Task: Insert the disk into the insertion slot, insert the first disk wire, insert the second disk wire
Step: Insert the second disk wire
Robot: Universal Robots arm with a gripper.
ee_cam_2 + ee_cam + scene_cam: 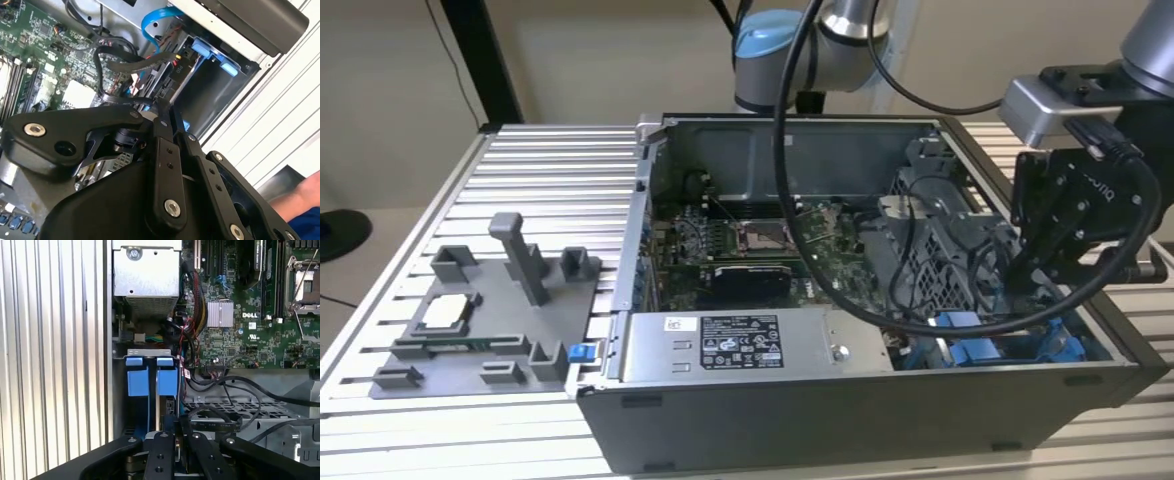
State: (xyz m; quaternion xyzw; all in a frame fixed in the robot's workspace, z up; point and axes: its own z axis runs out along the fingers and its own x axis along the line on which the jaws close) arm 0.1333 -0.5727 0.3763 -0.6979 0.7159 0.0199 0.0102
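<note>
Exterior view has the open computer case lying on the slatted aluminium table, and the gripper is dipped into the case at about 3 o'clock, right over the drive bay corner. A thick black cable loops down from the arm across the motherboard. The grey power-supply box sits along the case's 6 o'clock edge, and a grey fixture tray with upright pegs is out on the table at 9 o'clock.

First wrist view looks straight down into the insertion slot: the disk is standing on edge in there, its blue carrier frame showing as two blue tabs side by side at the bay's mouth. The gripper fingers are pinched nearly together right at the disk's edge, looks like they're clamped on it but contact is hidden, so I can't tell for sure.

Second wrist view shows a blue flat cable arching over the bay, plus a person's blue sleeve at 5 o'clock
</note>
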